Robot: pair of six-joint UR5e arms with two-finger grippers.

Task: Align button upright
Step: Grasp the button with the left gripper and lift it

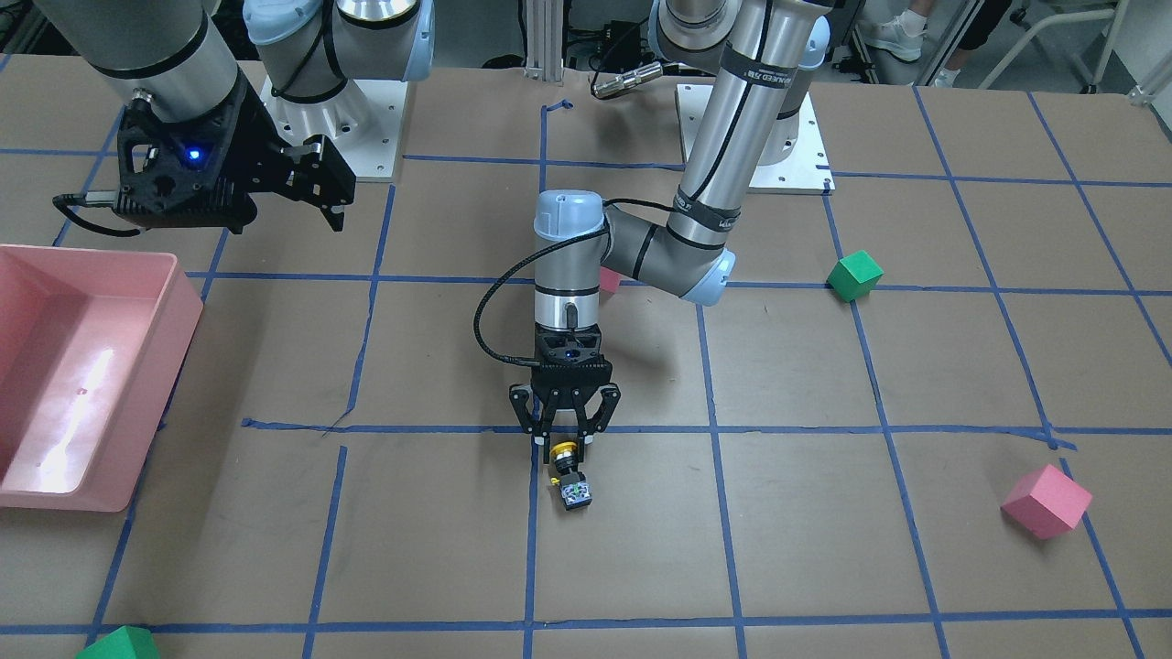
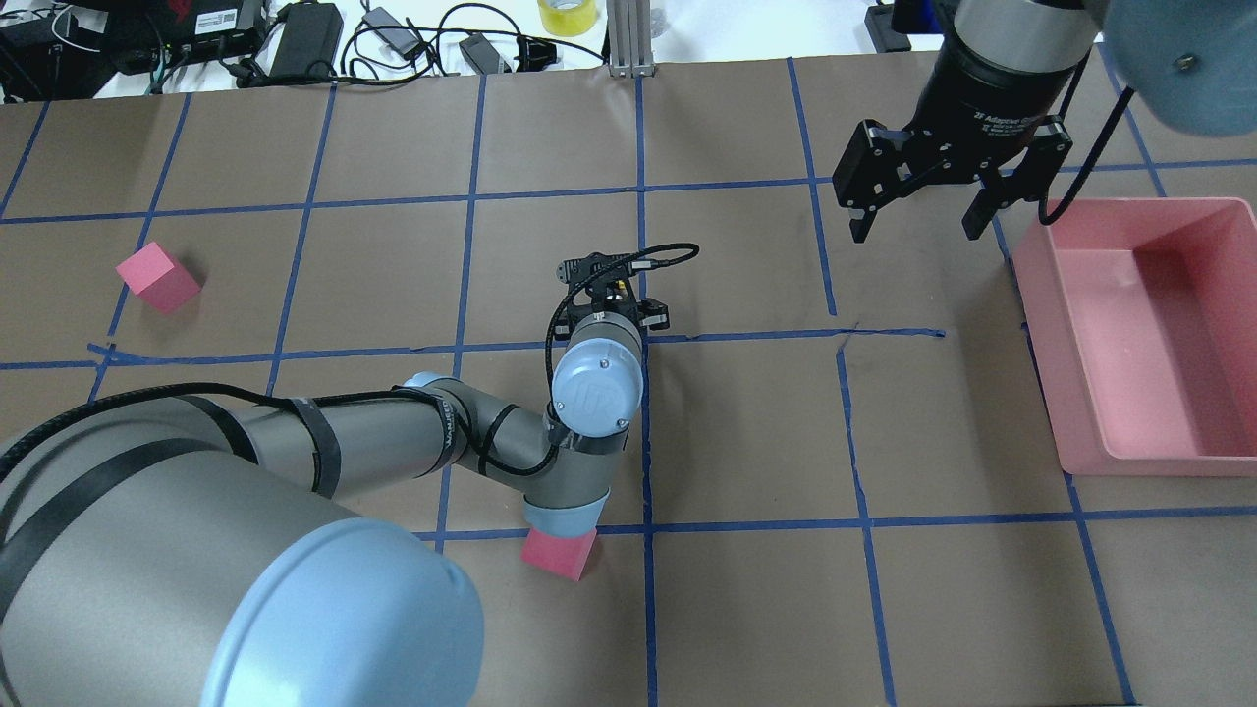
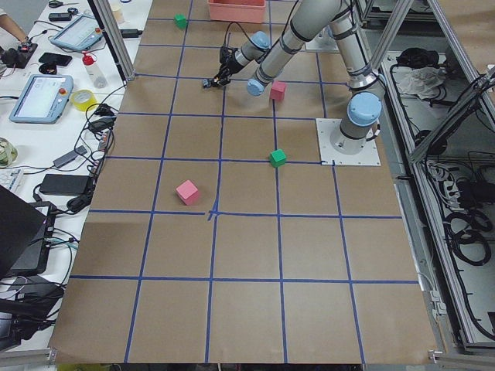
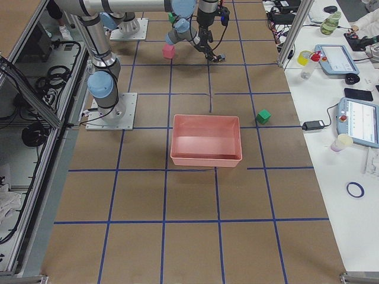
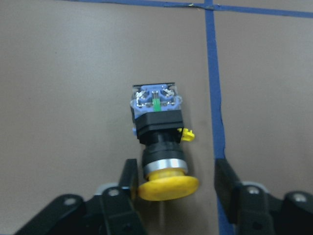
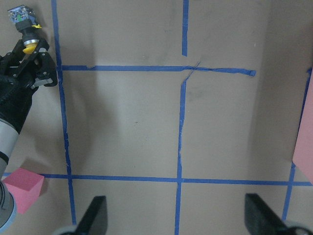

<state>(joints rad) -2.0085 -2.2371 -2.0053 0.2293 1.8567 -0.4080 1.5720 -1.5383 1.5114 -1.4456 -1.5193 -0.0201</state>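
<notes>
- Lighting is bright and even from above; shadows on the table (image 1: pixel 824 567) are soft and lie close beneath the arms.
- A white glare streak shows inside the pink bin (image 1: pixel 101 257).
- The left wrist view is slightly soft; the button (image 5: pixel 159 142) lacks crisp edges.

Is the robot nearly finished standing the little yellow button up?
Nothing is done yet: the button lies on its side on the table. The left gripper is open around its yellow cap, not gripping. Left to do: grip it, stand it upright, let go.
</notes>
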